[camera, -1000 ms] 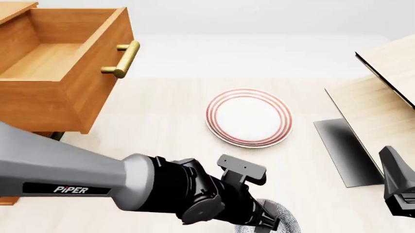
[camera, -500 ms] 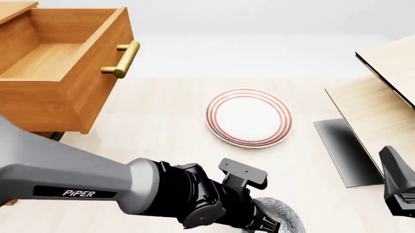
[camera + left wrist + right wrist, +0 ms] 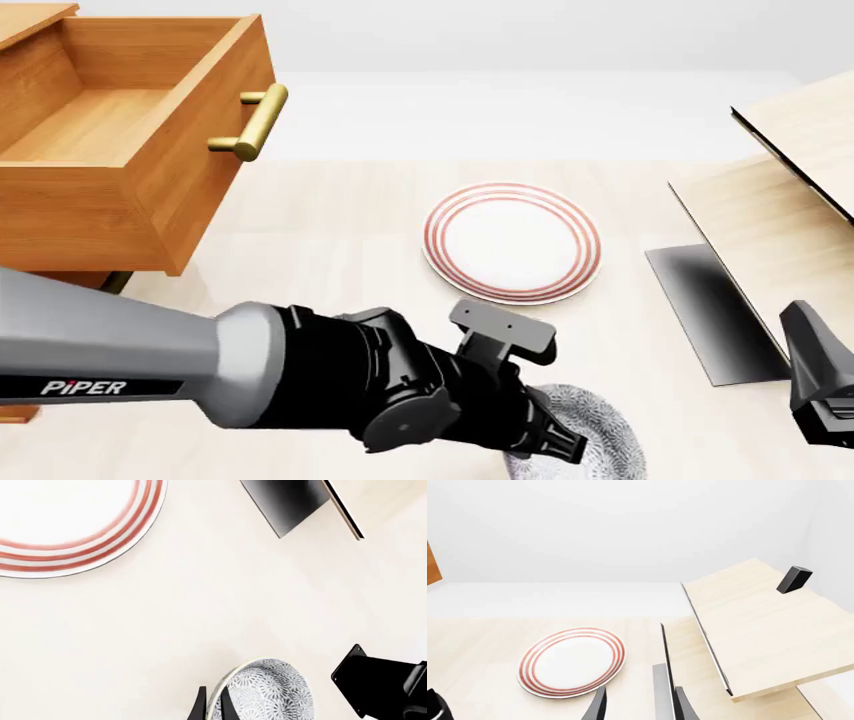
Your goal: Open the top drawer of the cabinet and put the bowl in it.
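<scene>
One half second has brought a clear change: in the front view the bowl [image 3: 587, 432] now shows more of its speckled side than before, and the left arm has shifted toward 9 o'clock, so the lift seems to have started; the left gripper [image 3: 213, 705] is narrow and pinches the rim of the bowl, one finger inside and one outside, as the left wrist view shows. The bowl sits at 5 o'clock of the front view, near the bench edge, below the plate [image 3: 513, 241] with red rings; whether it is fully off the bench I cannot tell. The top drawer [image 3: 127, 135] of the cabinet [image 3: 27, 20] is already pulled out at 10 o'clock, with its inside bare; so the opening part looks done, and what remains is, in my judgement, to carry the bowl up and over the drawer front. The right gripper [image 3: 635, 700] waits apart at 4 o'clock, holding nothing, its fingers a little separated.
</scene>
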You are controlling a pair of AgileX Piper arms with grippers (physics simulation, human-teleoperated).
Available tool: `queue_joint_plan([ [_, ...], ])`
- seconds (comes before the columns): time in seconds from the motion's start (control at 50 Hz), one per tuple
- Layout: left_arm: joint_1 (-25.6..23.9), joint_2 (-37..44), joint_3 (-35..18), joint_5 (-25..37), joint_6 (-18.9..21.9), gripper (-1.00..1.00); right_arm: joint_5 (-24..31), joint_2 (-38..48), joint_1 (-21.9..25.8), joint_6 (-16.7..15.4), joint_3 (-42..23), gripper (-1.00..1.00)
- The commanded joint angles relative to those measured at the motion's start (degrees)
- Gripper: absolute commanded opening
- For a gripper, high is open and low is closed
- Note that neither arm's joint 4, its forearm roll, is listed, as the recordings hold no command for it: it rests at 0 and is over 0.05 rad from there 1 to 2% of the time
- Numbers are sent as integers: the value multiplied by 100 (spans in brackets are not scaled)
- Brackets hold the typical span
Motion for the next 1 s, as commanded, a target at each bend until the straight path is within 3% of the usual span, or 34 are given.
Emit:
queue_joint_plan([
  [0.02, 21, -341, -71, 98, 124, -100, -4, -5, -3, -4, 3, 100],
  [0.64, 249, -1122, -482, 702, 279, -100, -4, -5, -2, -5, 3, 100],
  [0.74, 467, -1366, -522, 890, 436, -100, -5, -6, -1, -4, 3, 100],
  [1.0, 499, -1296, -1131, 1366, 554, -100, -4, -5, -3, -4, 3, 100],
])
